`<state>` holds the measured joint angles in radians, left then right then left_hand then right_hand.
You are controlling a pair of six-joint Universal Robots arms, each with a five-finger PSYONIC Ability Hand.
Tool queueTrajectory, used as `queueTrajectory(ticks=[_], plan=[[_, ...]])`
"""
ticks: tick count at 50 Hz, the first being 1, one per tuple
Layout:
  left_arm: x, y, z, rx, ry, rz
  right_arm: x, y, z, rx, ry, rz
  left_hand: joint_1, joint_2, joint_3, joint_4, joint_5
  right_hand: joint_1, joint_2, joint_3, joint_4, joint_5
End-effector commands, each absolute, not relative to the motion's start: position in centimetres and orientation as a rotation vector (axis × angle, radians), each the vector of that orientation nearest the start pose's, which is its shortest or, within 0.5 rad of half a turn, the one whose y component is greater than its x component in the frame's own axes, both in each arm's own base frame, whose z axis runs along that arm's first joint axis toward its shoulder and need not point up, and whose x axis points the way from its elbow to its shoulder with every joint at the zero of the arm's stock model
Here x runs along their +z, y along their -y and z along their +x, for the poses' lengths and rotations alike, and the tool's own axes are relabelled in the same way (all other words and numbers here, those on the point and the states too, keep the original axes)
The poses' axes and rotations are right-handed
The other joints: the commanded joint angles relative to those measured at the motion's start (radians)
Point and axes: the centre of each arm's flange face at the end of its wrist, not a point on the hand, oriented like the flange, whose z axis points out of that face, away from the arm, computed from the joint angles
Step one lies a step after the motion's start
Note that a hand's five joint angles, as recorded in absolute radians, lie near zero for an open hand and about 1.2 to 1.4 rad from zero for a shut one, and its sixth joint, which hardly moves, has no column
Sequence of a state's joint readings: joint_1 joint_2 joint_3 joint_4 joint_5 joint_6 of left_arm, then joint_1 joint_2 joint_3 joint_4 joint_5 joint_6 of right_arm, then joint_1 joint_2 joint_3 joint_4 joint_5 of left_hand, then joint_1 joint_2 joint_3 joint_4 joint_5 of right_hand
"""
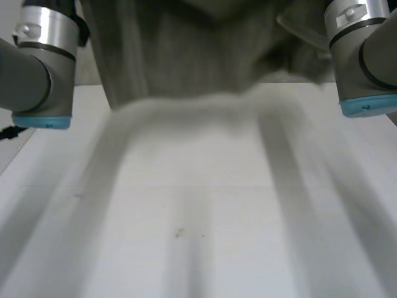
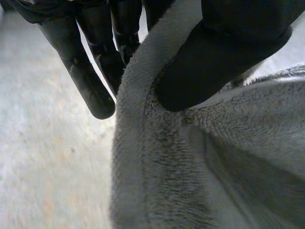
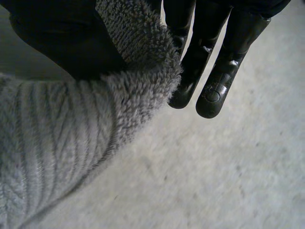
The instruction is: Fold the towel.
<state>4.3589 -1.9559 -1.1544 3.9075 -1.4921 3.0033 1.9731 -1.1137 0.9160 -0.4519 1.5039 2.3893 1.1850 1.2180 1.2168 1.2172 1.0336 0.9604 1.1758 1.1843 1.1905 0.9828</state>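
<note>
A grey fluffy towel [image 1: 198, 56] hangs lifted between my two arms, its lower edge swinging just above the white table [image 1: 198, 217]. In the left wrist view my left hand [image 2: 224, 52] pinches the towel [image 2: 190, 167] near its hemmed edge, thumb on one side and fingers [image 2: 95, 90] behind it. In the right wrist view my right hand [image 3: 62, 43] grips the towel [image 3: 57, 143] the same way at its edge, thumb pressed on the pile, fingers [image 3: 214, 90] reaching past the cloth. The table lies below both hands.
My left arm [image 1: 37, 68] and my right arm [image 1: 366, 62] stand at either side of the hanging cloth. The white table stretches bare toward the near edge, with a few small specks [image 1: 180, 233] on it.
</note>
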Motion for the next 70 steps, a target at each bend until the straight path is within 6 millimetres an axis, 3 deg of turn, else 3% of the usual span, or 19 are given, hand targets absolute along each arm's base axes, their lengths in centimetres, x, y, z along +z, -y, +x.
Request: queueTrajectory(ticks=[1, 3, 5, 6, 7, 8, 9, 10, 16, 18, 23, 28, 31, 33, 41, 43, 54, 63, 70], plan=[[33.3, 35.8, -26.9, -3.177, -1.732, 0.274, 33.5, 33.8, 30.8, -2.673, -1.405, -1.324, 0.211, 0.178, 0.18, 0.179, 0.188, 0.436, 0.22, 0.212, 0.206, 0.239], [30.7, 35.8, -26.4, -3.081, -1.859, 0.27, 31.7, 33.5, 30.8, -2.565, -1.461, -1.407, 0.211, 0.178, 0.18, 0.179, 0.188, 0.436, 0.22, 0.212, 0.206, 0.239], [26.1, 35.5, -25.3, -2.893, -2.079, 0.259, 29.6, 33.2, 30.8, -2.454, -1.516, -1.489, 0.211, 0.178, 0.18, 0.179, 0.188, 0.436, 0.22, 0.212, 0.206, 0.239], [26.0, 35.5, -25.3, -2.892, -2.08, 0.259, 27.1, 33.0, 30.9, -2.338, -1.578, -1.578, 0.211, 0.178, 0.18, 0.179, 0.188, 0.436, 0.22, 0.212, 0.206, 0.239], [23.4, 35.2, -25.1, -2.792, -2.197, 0.261, 24.3, 32.6, 30.9, -2.218, -1.64, -1.676, 0.211, 0.178, 0.18, 0.179, 0.188, 0.436, 0.22, 0.212, 0.206, 0.239], [20.7, 34.9, -24.8, -2.685, -2.3, 0.262, 24.3, 32.6, 30.9, -2.217, -1.641, -1.677, 0.211, 0.178, 0.18, 0.179, 0.188, 0.436, 0.22, 0.212, 0.206, 0.239], [20.7, 34.9, -24.8, -2.684, -2.301, 0.262, 22.2, 32.2, 30.7, -2.118, -1.687, -1.759, 0.211, 0.178, 0.18, 0.179, 0.188, 0.436, 0.22, 0.212, 0.206, 0.239], [18.3, 34.5, -24.5, -2.566, -2.409, 0.261, 20.1, 31.8, 30.5, -2.013, -1.734, -1.835, 0.211, 0.178, 0.18, 0.179, 0.188, 0.436, 0.22, 0.212, 0.206, 0.239], [13.9, 32.5, -23.6, -2.234, -2.674, 0.251, 13.9, 30.2, 29.5, -1.621, -1.875, -1.995, 0.176, 0.143, 0.145, 0.144, 0.153, 0.436, 0.22, 0.212, 0.206, 0.239], [13.1, 31.2, -23.3, -2.061, -2.788, 0.258, 13.7, 29.8, 29.4, -1.57, -1.889, -1.994, -0.191, -0.224, -0.223, -0.224, -0.215, 0.436, 0.22, 0.212, 0.206, 0.239], [13.1, 30.5, -23.3, -1.977, -2.835, 0.264, 14.2, 29.3, 29.3, -1.532, -1.917, -1.947, -0.496, -0.529, -0.528, -0.528, -0.519, 0.436, 0.22, 0.212, 0.206, 0.239], [15.7, 30.2, -23.0, -2.047, -2.786, 0.259, 15.6, 28.9, 29.2, -1.545, -1.963, -1.822, -0.725, -0.758, -0.757, -0.757, -0.748, 0.231, 0.016, 0.007, 0.001, 0.034], [16.8, 29.9, -23.0, -2.09, -2.758, 0.265, 16.9, 28.4, 28.9, -1.544, -2.022, -1.675, -0.813, -0.846, -0.845, -0.845, -0.836, -0.407, -0.622, -0.631, -0.637, -0.604], [18.2, 29.8, -22.8, -2.141, -2.704, 0.292, 17.3, 28.3, 28.8, -1.549, -2.04, -1.619, -0.933, -0.966, -0.964, -0.965, -0.956, -0.49, -0.705, -0.714, -0.72, -0.687], [19.1, 29.1, -22.3, -2.128, -2.564, 0.471, 19.0, 28.7, 27.1, -1.53, -2.165, -1.202, -0.966, -0.999, -0.997, -0.998, -0.989, -0.564, -0.78, -0.788, -0.794, -0.761], [19.7, 28.3, -22.6, -2.13, -2.433, 0.66, 19.2, 28.9, 26.5, -1.524, -2.189, -1.116, -0.963, -0.996, -0.994, -0.995, -0.986, -0.564, -0.78, -0.788, -0.794, -0.761], [17.0, 25.6, -23.7, -2.005, -2.168, 1.31, 18.2, 27.5, 24.3, -1.455, -2.263, -0.965, -0.913, -0.946, -0.945, -0.945, -0.936, -0.594, -0.809, -0.817, -0.824, -0.791], [15.9, 24.5, -24.2, -1.955, -2.223, 1.31, 16.6, 26.7, 24.0, -1.484, -2.257, -0.969, -0.772, -0.805, -0.804, -0.804, -0.795, -0.602, -0.818, -0.826, -0.833, -0.799], [15.4, 23.6, -26.1, -1.96, -2.384, 1.095, 16.1, 26.1, 24.0, -1.463, -2.264, -0.979, -0.748, -0.781, -0.78, -0.78, -0.772, -0.602, -0.818, -0.826, -0.833, -0.799]])
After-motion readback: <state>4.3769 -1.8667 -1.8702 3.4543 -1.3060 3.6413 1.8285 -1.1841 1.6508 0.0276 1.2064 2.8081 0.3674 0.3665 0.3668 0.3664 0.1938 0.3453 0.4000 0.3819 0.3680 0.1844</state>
